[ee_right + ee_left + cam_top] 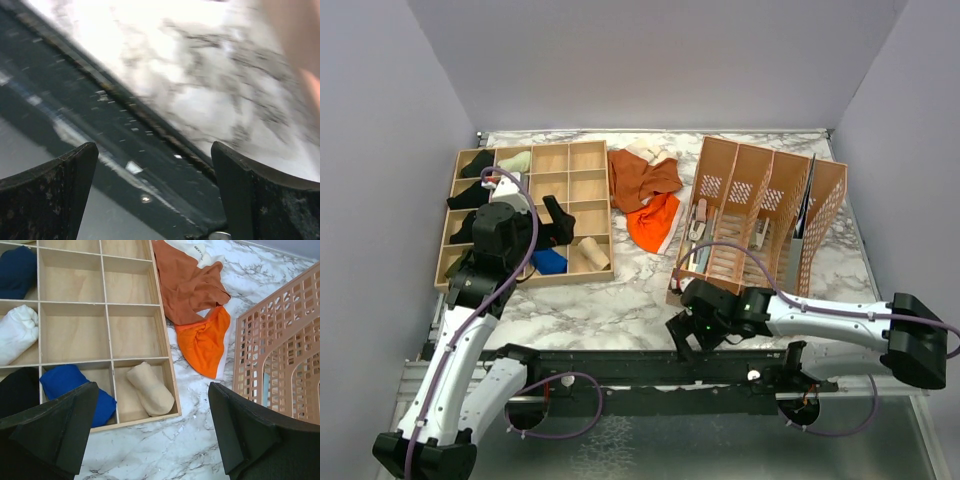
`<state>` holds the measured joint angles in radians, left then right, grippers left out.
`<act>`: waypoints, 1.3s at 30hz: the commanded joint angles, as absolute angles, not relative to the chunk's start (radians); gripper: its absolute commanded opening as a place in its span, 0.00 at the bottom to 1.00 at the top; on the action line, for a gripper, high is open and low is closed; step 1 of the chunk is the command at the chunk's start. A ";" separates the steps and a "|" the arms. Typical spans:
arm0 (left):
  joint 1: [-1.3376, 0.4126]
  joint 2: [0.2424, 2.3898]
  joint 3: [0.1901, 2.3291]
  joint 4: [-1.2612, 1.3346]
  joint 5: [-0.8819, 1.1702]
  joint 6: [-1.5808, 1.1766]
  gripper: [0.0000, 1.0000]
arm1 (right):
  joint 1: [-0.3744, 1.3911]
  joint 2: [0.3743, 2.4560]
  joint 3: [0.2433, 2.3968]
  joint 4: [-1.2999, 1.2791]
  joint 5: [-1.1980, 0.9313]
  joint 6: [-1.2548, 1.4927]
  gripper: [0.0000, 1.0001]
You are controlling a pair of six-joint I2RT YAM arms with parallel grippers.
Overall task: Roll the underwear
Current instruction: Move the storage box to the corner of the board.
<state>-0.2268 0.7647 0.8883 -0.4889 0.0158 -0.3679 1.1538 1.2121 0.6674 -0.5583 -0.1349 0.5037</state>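
Observation:
The two pieces of underwear lie crumpled together on the marble table between the wooden tray and the basket. The rust-brown underwear (642, 178) (187, 287) lies farther back. The bright orange underwear (655, 222) (205, 342) lies just in front of it, a white band along its edge. My left gripper (560, 222) (152, 410) hovers open over the tray's near right corner, left of the orange piece and holding nothing. My right gripper (678, 338) (151, 160) is open and empty, low over the table's front edge, and its blurred view shows marble and a black rail.
The wooden divider tray (608, 215) (165, 347) holds rolled bundles: cream (150, 388), blue (70, 390), white (17, 332), navy (17, 270), black (17, 390). A peach perforated basket (760, 215) (285, 355) stands right of the underwear. A black rail (620, 365) runs along the front edge.

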 commanded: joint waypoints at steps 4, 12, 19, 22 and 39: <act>-0.229 0.760 0.894 -0.461 -0.028 -0.424 0.99 | 1.054 1.148 0.680 -0.705 0.391 0.718 1.00; -0.229 0.834 0.920 -0.423 0.072 -0.485 0.99 | 0.795 1.238 0.762 -0.635 0.349 0.604 1.00; -0.229 0.791 0.900 -0.430 0.068 -0.496 0.99 | 0.500 1.281 0.771 -0.532 0.202 0.445 1.00; -0.229 0.778 0.889 -0.429 0.072 -0.494 0.99 | 0.374 1.343 0.784 -0.458 0.160 0.399 1.00; -0.229 0.755 0.843 -0.426 0.118 -0.509 0.99 | 0.160 1.479 1.053 -0.546 -0.036 0.210 1.00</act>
